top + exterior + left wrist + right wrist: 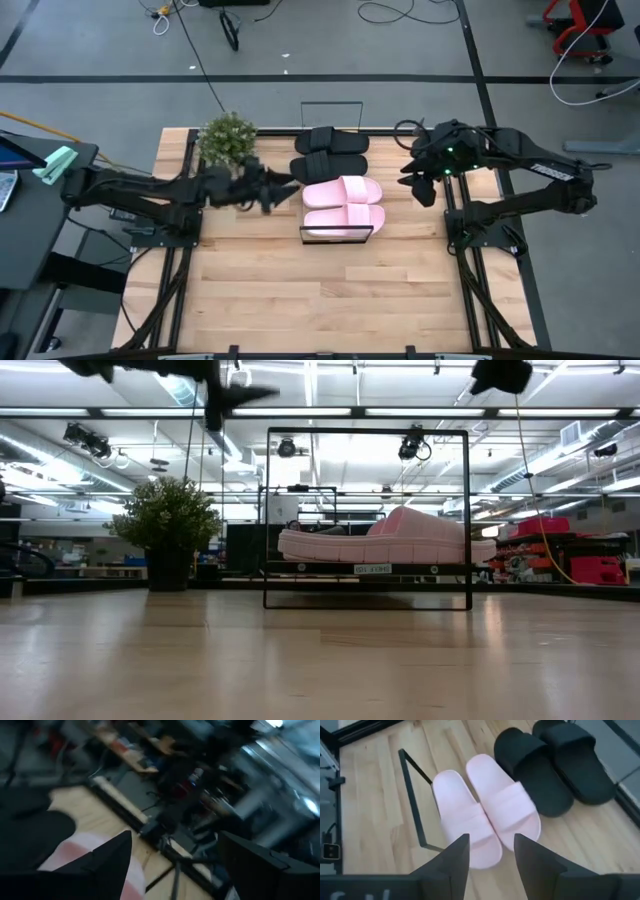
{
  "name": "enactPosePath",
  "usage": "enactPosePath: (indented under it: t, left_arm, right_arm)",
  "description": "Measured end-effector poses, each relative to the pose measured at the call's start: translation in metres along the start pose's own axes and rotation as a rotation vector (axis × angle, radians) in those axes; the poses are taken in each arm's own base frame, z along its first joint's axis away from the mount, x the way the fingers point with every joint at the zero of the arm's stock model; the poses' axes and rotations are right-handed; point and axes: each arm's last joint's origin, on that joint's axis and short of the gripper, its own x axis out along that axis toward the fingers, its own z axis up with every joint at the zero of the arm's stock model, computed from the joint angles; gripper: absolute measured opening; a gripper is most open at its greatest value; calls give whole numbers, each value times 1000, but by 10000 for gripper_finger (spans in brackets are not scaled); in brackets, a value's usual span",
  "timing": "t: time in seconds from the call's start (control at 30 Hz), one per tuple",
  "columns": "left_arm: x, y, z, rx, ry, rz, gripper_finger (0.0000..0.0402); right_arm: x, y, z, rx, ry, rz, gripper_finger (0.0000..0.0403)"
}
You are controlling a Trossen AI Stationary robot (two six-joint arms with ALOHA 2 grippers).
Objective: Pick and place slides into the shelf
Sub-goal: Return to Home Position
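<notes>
Left gripper (285, 188): held above the table (300, 300), fingers (107, 865) spread wide, nothing between them. Its tips point toward the shelf (338, 240) and sit just beside the nearer end of the row of slides.

Right gripper (422, 188): also clear of the table, on the opposite side of the shelf from the left gripper. Fingers (447, 862) parted with an empty gap. It is tilted down, and the slides lie just ahead of its tips.

Slides: all four lie between the two grippers, side by side in one row with soles down and straps up.
- Two pink slides (343, 203): touching each other along their long edges, directly between the two grippers, next to one black wire end frame of the shelf.
- Two black slides (331, 154): beside the pink pair, farther from both grippers, toward the other wire end frame. The inner black slide touches the neighbouring pink one.

Low view: a pink slide rests inside the wire frame on a rail raised off the table. Both arms hang well above it.

Potted plant (228, 138): on the table just behind the left gripper, near the black slides.
</notes>
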Motion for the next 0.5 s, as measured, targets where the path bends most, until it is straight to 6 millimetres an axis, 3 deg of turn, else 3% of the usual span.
enactPosePath:
  t: [0.17, 0.33, 0.5]
  left_arm:
    - [-27, -15, -5, 180, -27, -111, 284]
    - [-48, 4, -16, 160, -119, -113, 235]
    - [-66, 24, -27, 169, -219, -177, 163]
  right_arm:
    - [7, -12, -31, 106, -18, 4, 160]
    - [25, -18, -57, 221, -73, 40, 145]
    - [34, -20, -69, 272, -62, 44, 116]
